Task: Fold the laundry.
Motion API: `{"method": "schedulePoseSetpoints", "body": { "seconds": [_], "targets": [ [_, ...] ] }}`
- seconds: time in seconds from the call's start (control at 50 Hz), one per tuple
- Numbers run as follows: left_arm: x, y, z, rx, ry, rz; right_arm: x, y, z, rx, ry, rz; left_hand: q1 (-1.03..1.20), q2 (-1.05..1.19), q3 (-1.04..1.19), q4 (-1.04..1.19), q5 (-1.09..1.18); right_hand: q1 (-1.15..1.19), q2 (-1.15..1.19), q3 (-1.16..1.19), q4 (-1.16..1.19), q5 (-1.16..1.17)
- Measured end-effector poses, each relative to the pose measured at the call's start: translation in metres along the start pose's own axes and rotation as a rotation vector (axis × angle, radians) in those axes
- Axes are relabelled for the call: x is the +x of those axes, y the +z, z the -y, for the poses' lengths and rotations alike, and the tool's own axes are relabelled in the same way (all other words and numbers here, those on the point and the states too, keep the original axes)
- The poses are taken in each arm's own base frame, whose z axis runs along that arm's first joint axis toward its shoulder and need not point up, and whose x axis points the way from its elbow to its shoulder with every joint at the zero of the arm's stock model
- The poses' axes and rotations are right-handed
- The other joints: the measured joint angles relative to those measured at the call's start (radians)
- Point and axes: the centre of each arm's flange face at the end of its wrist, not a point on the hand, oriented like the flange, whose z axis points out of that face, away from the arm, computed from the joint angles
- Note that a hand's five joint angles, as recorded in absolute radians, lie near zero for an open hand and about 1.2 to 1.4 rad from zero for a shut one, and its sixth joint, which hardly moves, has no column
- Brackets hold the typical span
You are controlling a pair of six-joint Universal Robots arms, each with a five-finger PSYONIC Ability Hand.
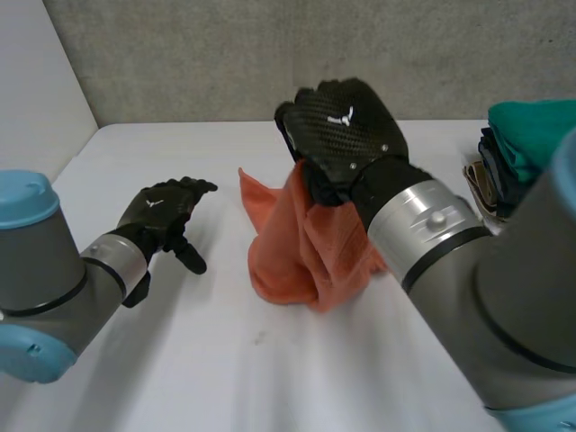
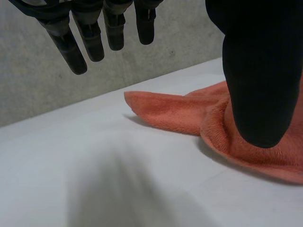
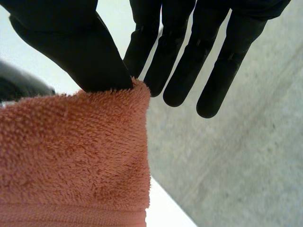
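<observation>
The orange towel (image 1: 297, 261) is near the middle of the white table (image 1: 270, 378), half raised; the right hand (image 1: 342, 135) pinches its upper edge between the thumb and straight fingers (image 3: 175, 66), so the cloth hangs from that grip in a bunched column; its lower part lies crumpled on the table, with one corner sticking out toward 11 o'clock; the left hand (image 1: 166, 211) is at 9 o'clock of the towel, apart from it, fingers relaxed and spread, grasping nothing. The step in hand looks like lifting the towel to spread it flat before any fold; to do that well, I judge the right hand should hold the pinch firm and close to the hem, since the terry is thick and little of it sits under the thumb; the left hand should come in toward 3 o'clock and take the free corner, so the two hands can draw the edge taut and lay the cloth down smooth; a one-handed lift would likely leave it twisted. No container can be made out; at 2 o'clock of the towel, a stack of folded cloths (image 1: 526, 144), teal above darker ones, sits partly behind the right arm; whether it rests in a basket or on the bare table cannot be told.
</observation>
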Motion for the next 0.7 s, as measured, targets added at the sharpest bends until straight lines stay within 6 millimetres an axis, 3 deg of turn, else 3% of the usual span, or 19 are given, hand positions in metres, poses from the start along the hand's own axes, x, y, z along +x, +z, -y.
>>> {"method": "schedulePoseSetpoints", "body": {
  "seconds": [0.12, 0.2, 0.34, 0.42, 0.46, 0.5, 0.52, 0.56, 0.62, 0.7],
  "targets": [
    [0.005, 0.004, 0.001, -0.032, -0.1, -0.013, -0.003, -0.009, 0.011, 0.011, 0.026, 0.051, 0.0, 0.0, 0.0, 0.0, 0.0, 0.0, 0.0, 0.0, 0.001, 0.001],
    [-0.001, -0.002, 0.012, -0.013, -0.155, 0.028, -0.022, -0.009, -0.007, -0.03, 0.074, 0.154, 0.0, 0.0, 0.0, 0.0, 0.0, 0.0, 0.0, 0.005, 0.001, 0.01],
    [-0.05, -0.027, 0.058, 0.164, -0.186, 0.254, -0.081, -0.001, -0.065, -0.135, 0.101, 0.4, 0.0, 0.0, 0.0, 0.0, 0.0, 0.0, 0.0, 0.006, 0.003, 0.011],
    [-0.074, -0.041, 0.078, 0.245, -0.176, 0.339, -0.112, 0.006, -0.084, -0.145, 0.073, 0.492, 0.0, 0.0, 0.0, 0.0, 0.0, 0.0, -0.001, 0.005, 0.003, 0.011],
    [-0.082, -0.047, 0.085, 0.273, -0.166, 0.359, -0.127, 0.01, -0.09, -0.138, 0.054, 0.529, 0.0, 0.0, 0.0, 0.0, 0.0, -0.133, -0.184, -0.182, -0.168, -0.144],
    [-0.085, -0.052, 0.088, 0.286, -0.155, 0.361, -0.138, 0.014, -0.094, -0.129, 0.038, 0.549, 0.0, 0.0, 0.0, 0.0, 0.0, -0.439, -0.477, -0.462, -0.467, -0.451],
    [-0.086, -0.055, 0.09, 0.29, -0.145, 0.354, -0.146, 0.017, -0.096, -0.121, 0.025, 0.561, 0.0, 0.0, 0.0, 0.0, 0.0, -0.682, -0.743, -0.722, -0.725, -0.718],
    [-0.085, -0.059, 0.089, 0.285, -0.131, 0.336, -0.152, 0.022, -0.095, -0.114, 0.01, 0.56, 0.0, 0.0, 0.0, 0.0, 0.0, -0.861, -0.92, -0.915, -0.922, -0.893],
    [-0.081, -0.062, 0.087, 0.272, -0.113, 0.309, -0.152, 0.027, -0.092, -0.113, 0.002, 0.541, 0.0, 0.0, 0.0, 0.0, 0.0, -0.893, -0.964, -0.974, -0.98, -0.94],
    [-0.071, -0.068, 0.081, 0.251, -0.078, 0.261, -0.133, 0.037, -0.08, -0.125, 0.014, 0.475, 0.0, 0.0, 0.0, 0.0, 0.0, -0.893, -0.964, -0.975, -0.984, -0.94]
  ]
}}
